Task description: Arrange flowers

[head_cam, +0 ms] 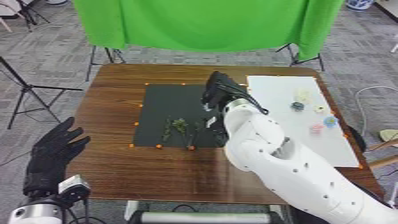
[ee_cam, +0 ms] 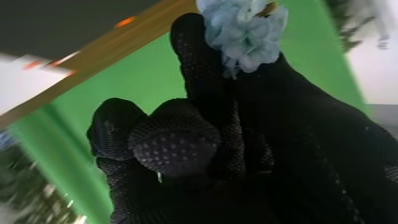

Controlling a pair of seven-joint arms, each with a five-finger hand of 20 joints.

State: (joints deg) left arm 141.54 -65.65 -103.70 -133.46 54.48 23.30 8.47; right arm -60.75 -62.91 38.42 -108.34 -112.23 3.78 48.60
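- Black-gloved right hand [head_cam: 224,91], at the end of a white arm, hangs over the right part of a flat black sheet [head_cam: 163,106], towards the far side of the brown wooden counter [head_cam: 108,167].
- Between the fingers [ee_cam: 199,50] of the right hand, closed in a pinch, is a pale blue flower with ruffled petals [ee_cam: 242,37]; it stands out past their tips.
- Open and loosely spread, the fingers of the black-gloved left hand [head_cam: 55,150] have nothing in their hold; that hand is beside the counter's left edge.
- Slender green stems with leaves [head_cam: 180,126] lie on the near half of the black sheet, close to one another.
- On the large white sheet [head_cam: 306,145], right of the black one, lie a dark blue-green flower head [head_cam: 298,106], a small pale yellow one [head_cam: 320,108], a light blue one [head_cam: 330,121] and a pink one [head_cam: 316,129].
- Bright green cloth [head_cam: 204,25] hangs beyond the counter's far edge.
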